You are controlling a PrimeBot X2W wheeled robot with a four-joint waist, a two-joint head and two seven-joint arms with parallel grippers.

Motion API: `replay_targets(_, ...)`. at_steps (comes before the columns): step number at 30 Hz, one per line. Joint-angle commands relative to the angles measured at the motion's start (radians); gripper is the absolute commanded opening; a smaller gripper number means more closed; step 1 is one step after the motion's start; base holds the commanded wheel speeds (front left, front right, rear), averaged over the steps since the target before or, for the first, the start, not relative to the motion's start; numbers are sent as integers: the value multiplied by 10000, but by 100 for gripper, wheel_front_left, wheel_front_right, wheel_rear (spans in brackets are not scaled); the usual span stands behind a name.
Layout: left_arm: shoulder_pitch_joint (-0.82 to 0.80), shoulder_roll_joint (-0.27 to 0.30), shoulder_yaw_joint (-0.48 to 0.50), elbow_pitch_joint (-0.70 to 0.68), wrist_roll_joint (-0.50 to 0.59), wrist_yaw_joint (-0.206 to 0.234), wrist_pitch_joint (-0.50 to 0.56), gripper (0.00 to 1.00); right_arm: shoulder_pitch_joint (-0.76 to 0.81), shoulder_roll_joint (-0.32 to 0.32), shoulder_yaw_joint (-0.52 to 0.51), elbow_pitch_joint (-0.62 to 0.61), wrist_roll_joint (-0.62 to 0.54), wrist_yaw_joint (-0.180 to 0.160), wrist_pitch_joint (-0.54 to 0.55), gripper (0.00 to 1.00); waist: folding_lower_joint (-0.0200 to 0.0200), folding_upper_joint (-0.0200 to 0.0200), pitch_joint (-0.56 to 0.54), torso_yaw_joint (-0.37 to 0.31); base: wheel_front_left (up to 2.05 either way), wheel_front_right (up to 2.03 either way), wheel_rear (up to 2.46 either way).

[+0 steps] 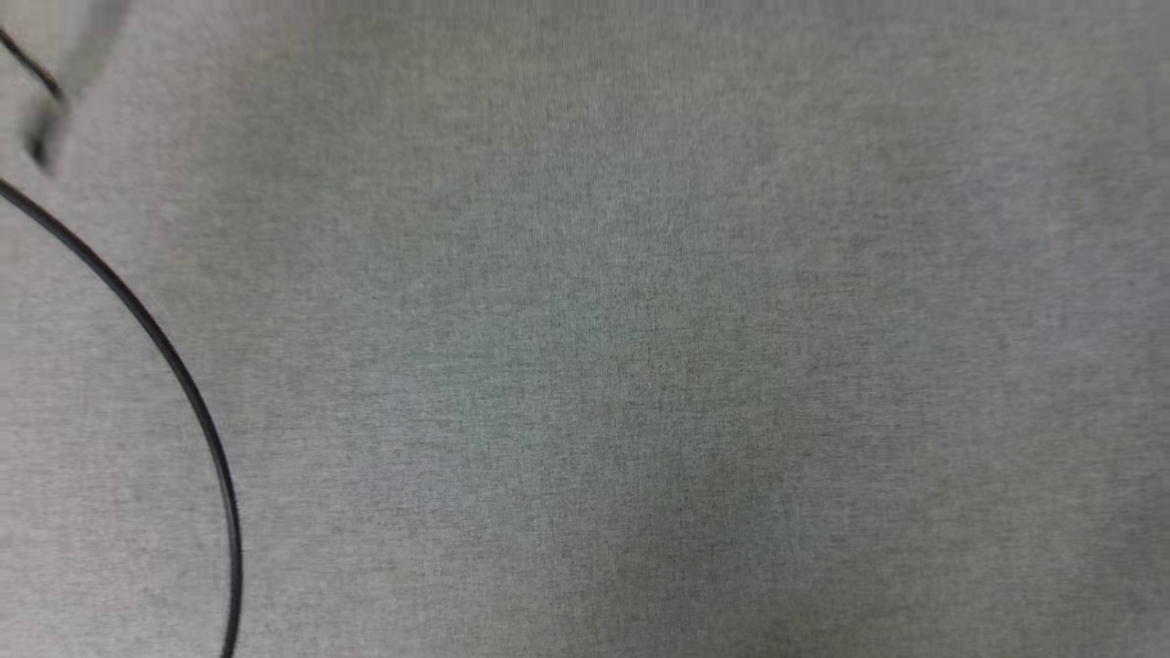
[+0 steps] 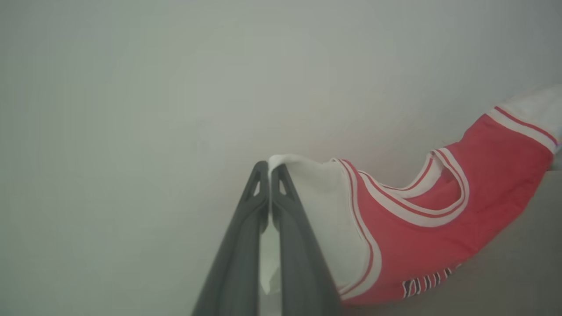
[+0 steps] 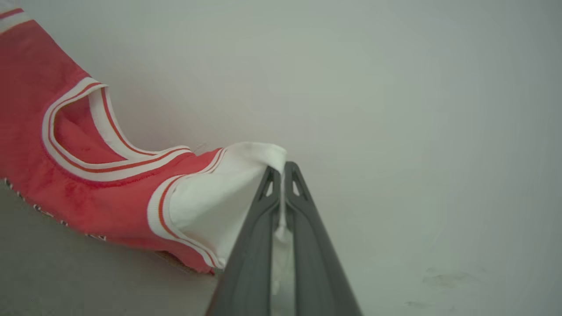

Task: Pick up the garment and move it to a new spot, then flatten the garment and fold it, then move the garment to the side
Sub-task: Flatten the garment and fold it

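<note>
**Jersey hung by its sleeve edges: slip at the pinch is the main risk**

A thin hold is judged the likeliest cause of failure. Only the outer edge of each white sleeve is caught, so a quick swing or a pull apart could draw the cloth out of one pinch. The red jersey [image 2: 439, 237] would then drop from that side and land crumpled. Further out, the neckline [image 2: 421, 206] sags between the two holds. If the jersey is laid down at this slack, folds are likely to be trapped beneath it and the flattening made harder.

In the left wrist view, the left gripper [image 2: 268, 169] is pressed together on the edge of one white sleeve [image 2: 325, 197], with cloth seen between its fingers. The red body and the black lettering [image 2: 426, 285] trail away beyond it.

In the right wrist view, the right gripper [image 3: 282, 169] is likewise closed on the other white sleeve [image 3: 219, 193]. The jersey is thus held raised and strung between both arms. Whether its lower part touches anything cannot be told.

In the head view, a grey woven bench [image 1: 640, 366] is crossed by a black cable [image 1: 183, 375].
</note>
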Motion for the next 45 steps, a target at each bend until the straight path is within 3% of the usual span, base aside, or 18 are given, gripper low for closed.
replay_targets(1, 775, 128, -128, -6, -138, -49, -186, 0, 677, 56, 255, 30, 283, -7, -245, 0, -1, 0, -400, -11, 0, 0, 0)
replay_targets(10, 5087, 620, -749, -751, -863, 38, -574, 0, 4054, -217, 1651, -419, 1386, -7, -820, 0, -1, 0, -1890, -84, 0, 0, 0)
replay_targets(15, 7478, 1120, -850, -1774, -1319, 482, -681, 0, 5832, -764, 2610, -1181, 1823, -7, -802, 0, -1, 0, -2725, -165, 0, 0, 0)
replay_targets(20, 9392, 1700, -919, -2726, -1793, 877, -714, 0, 7316, -1222, 2720, -1617, 2174, -7, -1037, 0, -1, 0, -3398, -241, 0, 0, 0)
replay_targets(33, 13458, 3314, -1588, -4906, -2524, 2362, -512, 0, 12233, -2519, 1214, -2721, 2279, -9, -1097, 0, -1, 0, -4913, -156, 0, 0, 0)
replay_targets(40, 14727, 3819, -1727, -5670, -2882, 3056, -558, 0, 14889, -2693, -57, -3901, 1830, -9, -654, 0, -1, 0, -5159, -45, 0, 0, 0)
replay_targets(45, 15139, 3883, -1781, -6071, -2935, 3344, -558, 0, 16243, -2382, -988, -4731, 1497, -9, -5, 0, -1, 0, -5074, -33, 0, 0, 0)
